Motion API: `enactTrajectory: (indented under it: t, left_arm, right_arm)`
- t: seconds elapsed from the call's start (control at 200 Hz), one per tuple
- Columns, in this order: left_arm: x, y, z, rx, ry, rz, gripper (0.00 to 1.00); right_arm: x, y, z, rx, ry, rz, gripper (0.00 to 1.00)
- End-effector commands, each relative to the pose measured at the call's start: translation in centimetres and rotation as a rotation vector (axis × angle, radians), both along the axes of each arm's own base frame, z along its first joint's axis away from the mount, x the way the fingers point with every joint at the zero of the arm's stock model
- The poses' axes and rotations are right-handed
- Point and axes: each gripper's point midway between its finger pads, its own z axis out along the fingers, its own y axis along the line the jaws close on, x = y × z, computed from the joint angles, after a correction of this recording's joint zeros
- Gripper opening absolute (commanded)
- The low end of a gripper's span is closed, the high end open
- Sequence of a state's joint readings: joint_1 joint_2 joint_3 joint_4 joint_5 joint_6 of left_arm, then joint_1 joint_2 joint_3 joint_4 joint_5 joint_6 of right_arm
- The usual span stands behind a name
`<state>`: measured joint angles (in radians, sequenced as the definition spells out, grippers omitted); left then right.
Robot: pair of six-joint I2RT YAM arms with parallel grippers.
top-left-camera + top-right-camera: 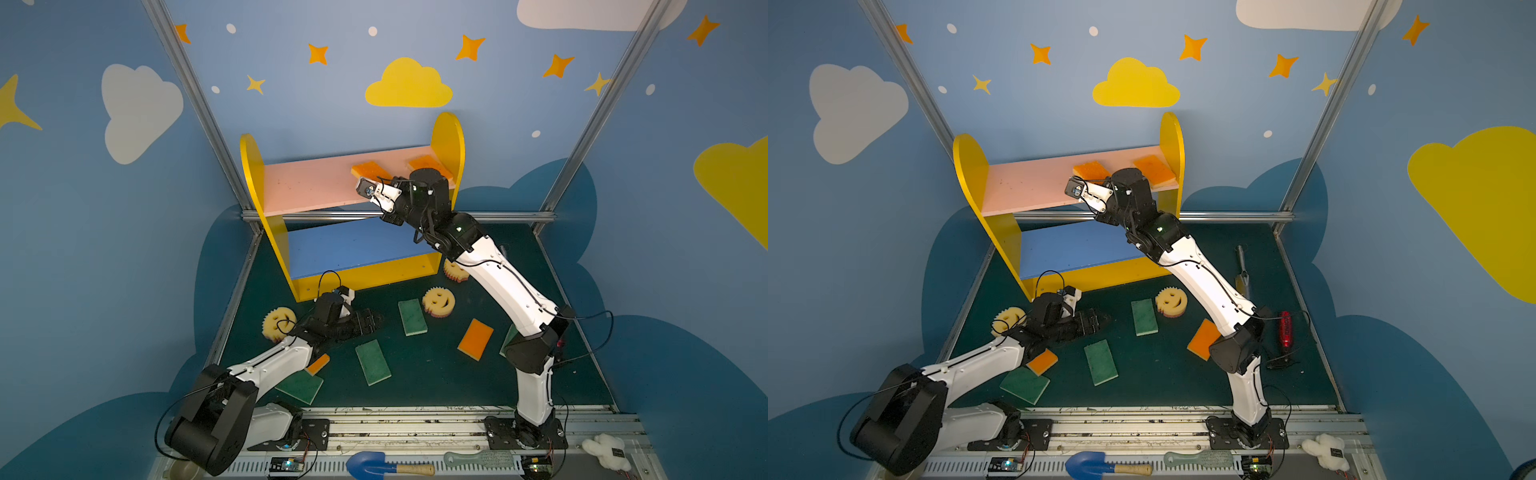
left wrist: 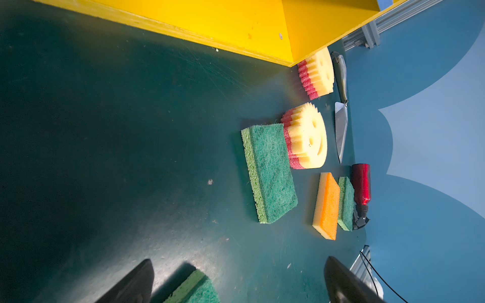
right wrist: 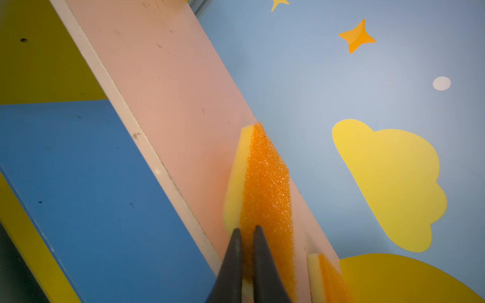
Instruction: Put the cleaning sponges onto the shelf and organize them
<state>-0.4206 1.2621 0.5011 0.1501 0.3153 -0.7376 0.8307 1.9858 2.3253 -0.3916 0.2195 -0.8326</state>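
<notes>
Up on the shelf's (image 1: 252,166) pink board (image 3: 170,105), the right tool (image 3: 247,230) is nearly shut at the near end of the orange-topped sponge (image 3: 265,183) lying there. In both top views the wrist hides its fingers. Lower right, a second orange sponge (image 3: 328,278) is cut off. The right arm reaches up and forward. The left arm sits low over the table (image 1: 428,374), left tool (image 2: 236,283) spread wide and gripping nothing, with a green sponge (image 2: 194,288) cropped at the bottom edge.

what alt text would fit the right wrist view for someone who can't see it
The right gripper, fingertips nearly together, sits at the near end of an orange-topped sponge lying on the pink upper board. A second orange sponge lies beside it; the blue middle board and a star-and-cloud wall frame them.
</notes>
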Motion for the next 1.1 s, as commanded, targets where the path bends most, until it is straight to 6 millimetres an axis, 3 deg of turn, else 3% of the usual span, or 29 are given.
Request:
enactTrajectory:
  t: [0.0,0.22,0.556,0.886,1.096]
  left_arm:
    - [-0.3,0.1,0.1,-0.004,-0.003,-0.007,0.99]
    - [-0.6,0.0,0.0,-0.017,0.000,-0.009,1.00]
    - [-1.2,0.1,0.5,-0.050,-0.016,-0.003,0.99]
    - [-1.8,0.5,0.7,-0.054,-0.025,0.006,0.99]
    - [-1.9,0.6,0.7,-0.056,-0.026,0.011,0.99]
  right_arm:
    - [0.1,-1.5,3.4,0.117,-0.036,-0.122,0.00]
    - [0.1,-1.9,5.3,0.155,-0.092,-0.275,0.00]
    - [0.0,-2.5,4.9,0.206,-0.016,-0.347,0.00]
    - [0.0,-1.2,2.5,0.203,0.066,-0.322,0.00]
    - [1.4,-1.8,1.1,0.206,0.093,-0.374,0.00]
